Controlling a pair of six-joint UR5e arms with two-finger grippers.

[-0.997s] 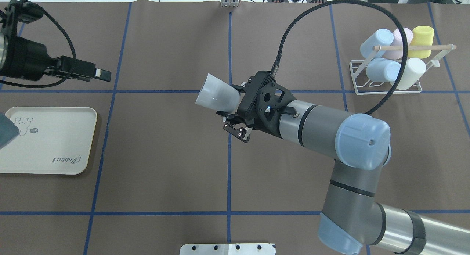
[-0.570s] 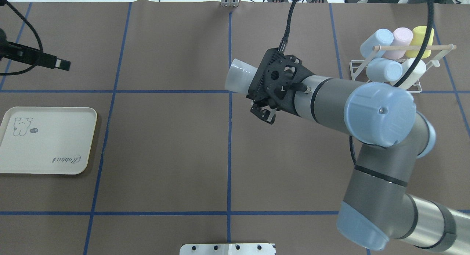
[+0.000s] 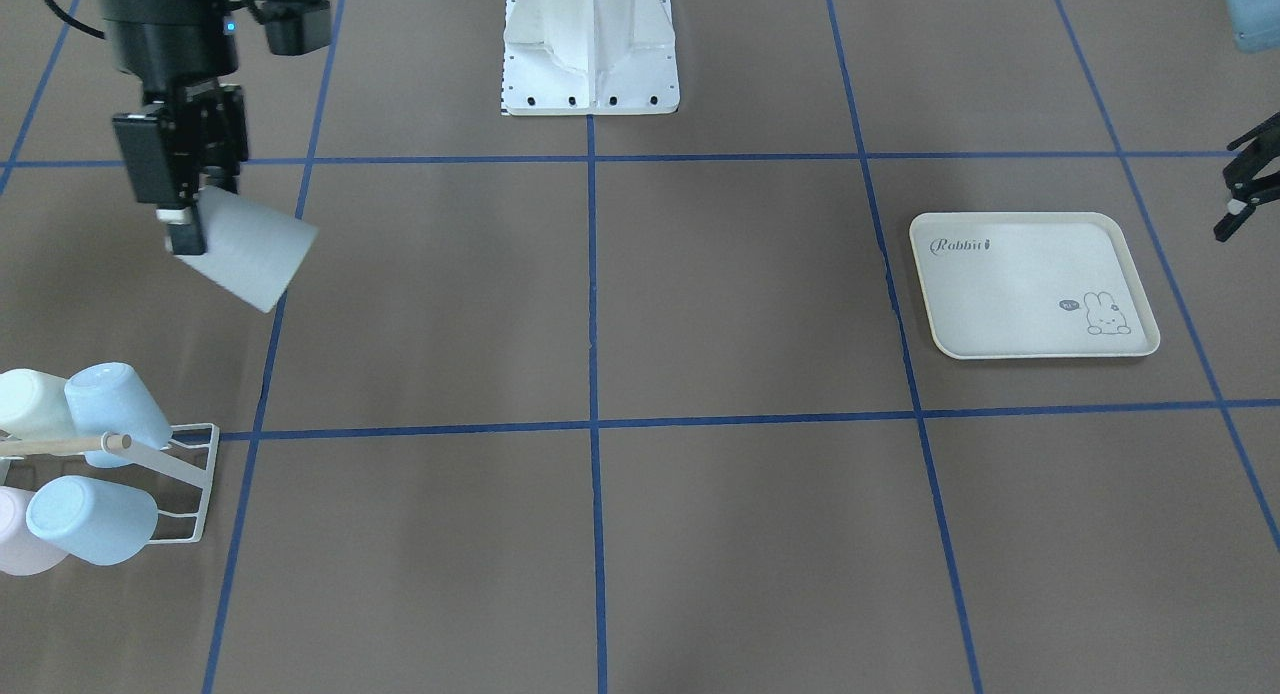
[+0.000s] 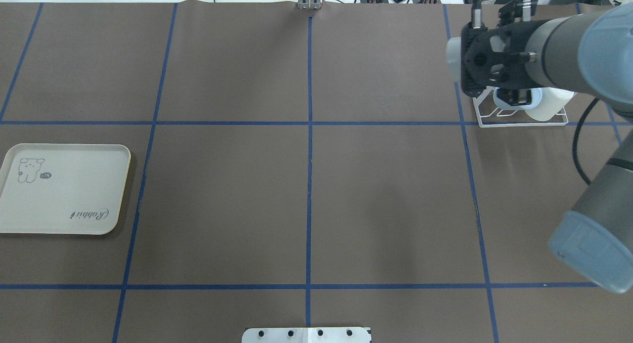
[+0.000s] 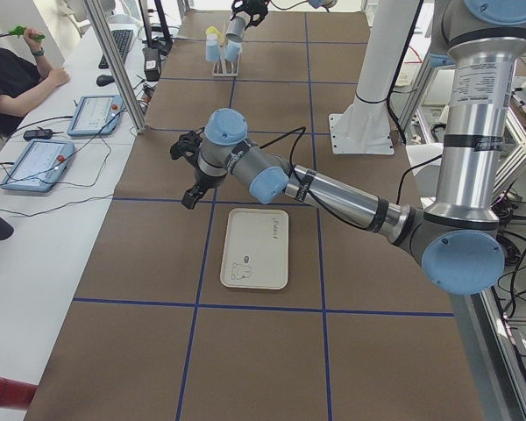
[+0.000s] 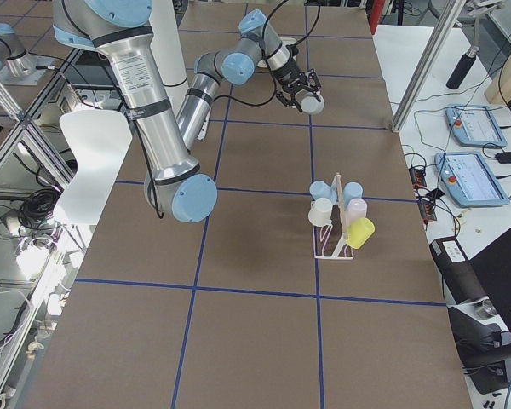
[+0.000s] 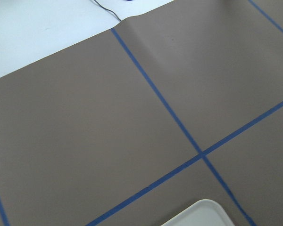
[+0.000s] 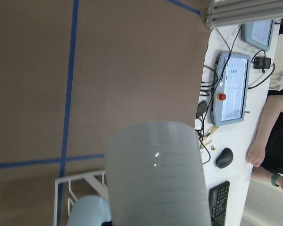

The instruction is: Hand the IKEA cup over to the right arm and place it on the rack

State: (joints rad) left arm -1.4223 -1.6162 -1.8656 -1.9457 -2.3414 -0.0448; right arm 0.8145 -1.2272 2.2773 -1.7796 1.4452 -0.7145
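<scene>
My right gripper point(image 3: 192, 222) is shut on a pale grey-white cup point(image 3: 247, 257) and holds it tilted in the air, clear of the table. In the overhead view the gripper point(image 4: 467, 61) and cup point(image 4: 451, 57) sit over the left end of the white wire rack point(image 4: 494, 121). The right wrist view shows the cup point(image 8: 155, 174) close up, with the rack point(image 8: 80, 180) below it. The rack point(image 3: 195, 479) holds several pastel cups point(image 3: 95, 519). My left gripper point(image 3: 1243, 186) is open and empty at the far side, beyond the tray.
A cream rabbit-print tray point(image 4: 64, 190) lies at the left in the overhead view, at the right in the front view point(image 3: 1030, 284). The white robot base point(image 3: 590, 44) stands at the table's near edge. Operators' tablets and cables lie past the far edge point(image 8: 231, 89).
My right arm has swung the cup from the table's middle over to the rack. My left gripper has drawn back out of the overhead view.
</scene>
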